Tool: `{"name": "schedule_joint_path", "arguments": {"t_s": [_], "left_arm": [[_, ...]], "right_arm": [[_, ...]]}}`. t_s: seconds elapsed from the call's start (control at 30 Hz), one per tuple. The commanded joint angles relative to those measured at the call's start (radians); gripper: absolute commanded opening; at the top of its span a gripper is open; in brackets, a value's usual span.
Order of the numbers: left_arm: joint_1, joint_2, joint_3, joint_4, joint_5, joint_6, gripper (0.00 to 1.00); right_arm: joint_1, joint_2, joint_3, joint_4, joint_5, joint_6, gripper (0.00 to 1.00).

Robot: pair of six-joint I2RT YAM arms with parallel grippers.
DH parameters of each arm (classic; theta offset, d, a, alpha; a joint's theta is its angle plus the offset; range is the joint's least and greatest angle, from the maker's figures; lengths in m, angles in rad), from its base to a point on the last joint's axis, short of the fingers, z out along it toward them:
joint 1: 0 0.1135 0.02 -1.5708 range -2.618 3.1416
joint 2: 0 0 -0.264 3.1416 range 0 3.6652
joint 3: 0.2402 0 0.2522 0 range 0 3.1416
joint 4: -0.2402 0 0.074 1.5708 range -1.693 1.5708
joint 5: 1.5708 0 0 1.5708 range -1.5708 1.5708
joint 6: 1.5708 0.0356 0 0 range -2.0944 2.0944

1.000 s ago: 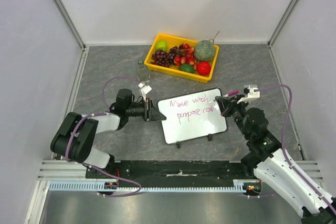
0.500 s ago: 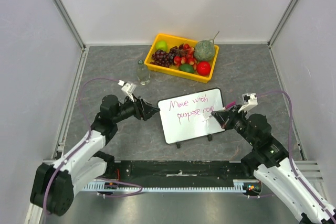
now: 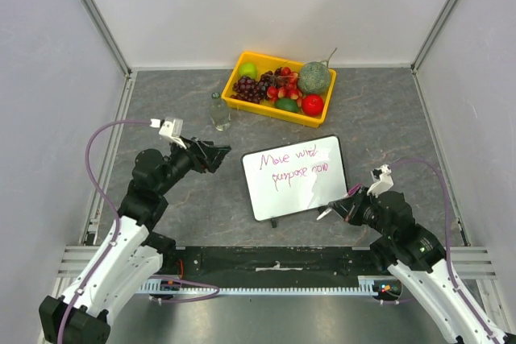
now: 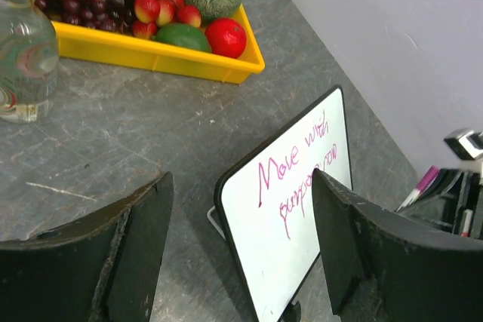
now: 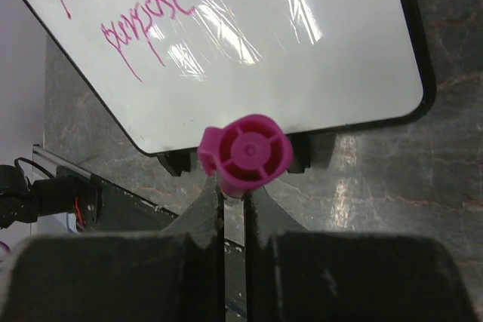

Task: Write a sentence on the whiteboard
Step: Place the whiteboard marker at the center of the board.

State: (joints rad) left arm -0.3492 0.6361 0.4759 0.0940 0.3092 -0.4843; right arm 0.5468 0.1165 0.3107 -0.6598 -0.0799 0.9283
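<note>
From above: shows the whiteboard (image 3: 302, 195) on the table (image 3: 161, 110), between the two arms and near a yellow tray (image 3: 266, 110) of fruit, with a bottle (image 3: 218, 112) just beside the tray's left end. Carries the sentence (image 3: 292, 163) in two magenta lines. Puts the left gripper (image 3: 222, 153) off the whiteboard's left edge, apart from it, and the right gripper (image 3: 337, 210) off its near right corner with a marker (image 3: 352, 192). Leaves the grip itself too small to read.

Left wrist: settles the first claw, with fingers (image 4: 143, 239) spread wide and nothing held. Looks across the propped whiteboard (image 4: 302, 216), reading "Move with" over "purpose now".

Right wrist: settles the second claw, jaws pinched narrow on the marker (image 5: 245, 152), its round magenta end toward the lens. Sets that end against the whiteboard's near rim, between two black feet (image 5: 175, 162), and adds glare on the blank lower half.
</note>
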Motion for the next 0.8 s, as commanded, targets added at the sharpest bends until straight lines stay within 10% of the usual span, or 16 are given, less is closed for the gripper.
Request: {"name": "schedule_joint_path", "arguments": {"t_s": [0.0, 0.17, 0.5, 0.77], "left_arm": [[-0.001, 0.019, 0.113, -0.069, -0.044, -0.002, 0.79], [0.001, 0.008, 0.127, -0.083, -0.07, 0.01, 0.79], [0.001, 0.016, 0.139, -0.12, -0.042, 0.012, 0.79], [0.0, 0.062, 0.181, -0.169, -0.001, 0.024, 0.81]], "right_arm": [[-0.001, -0.002, -0.013, -0.095, -0.037, 0.041, 0.09], [-0.001, 0.029, -0.01, -0.123, -0.06, 0.041, 0.24], [-0.002, 0.012, 0.051, -0.135, 0.054, 0.032, 0.92], [-0.001, 0.123, 0.102, 0.003, 0.074, -0.065, 0.98]]}}
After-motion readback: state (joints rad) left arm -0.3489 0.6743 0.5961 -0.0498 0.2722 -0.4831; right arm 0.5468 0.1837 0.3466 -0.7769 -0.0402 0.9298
